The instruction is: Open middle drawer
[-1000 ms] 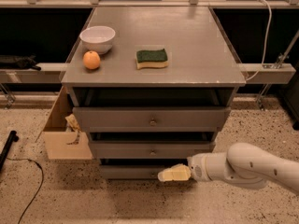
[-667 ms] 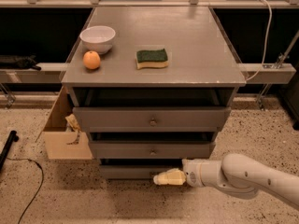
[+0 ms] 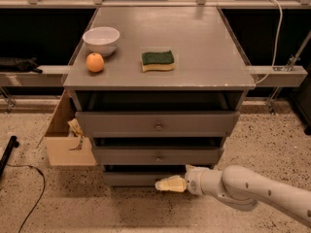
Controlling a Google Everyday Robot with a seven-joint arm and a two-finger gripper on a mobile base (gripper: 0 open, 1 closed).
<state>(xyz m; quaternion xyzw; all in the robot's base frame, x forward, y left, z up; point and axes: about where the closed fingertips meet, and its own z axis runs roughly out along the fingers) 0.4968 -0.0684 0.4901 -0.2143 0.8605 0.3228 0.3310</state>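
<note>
My gripper (image 3: pixel 170 184) hangs too low, and I cannot tell how open it is. I should rise toward 11 o'clock, to the knob (image 3: pixel 158 158) of the middle drawer (image 3: pixel 127 156).

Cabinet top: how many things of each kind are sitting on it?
Bowl: 1
Orange: 1
Sponge: 1
Total: 3
The gripper is not on top; it hangs low, below the middle drawer.

Gripper (image 3: pixel 167 184) low at the bottom drawer (image 3: pixel 136 178) — middle drawer (image 3: pixel 126 155) front unblocked just above, cardboard box (image 3: pixel 68 149) well aside.
</note>
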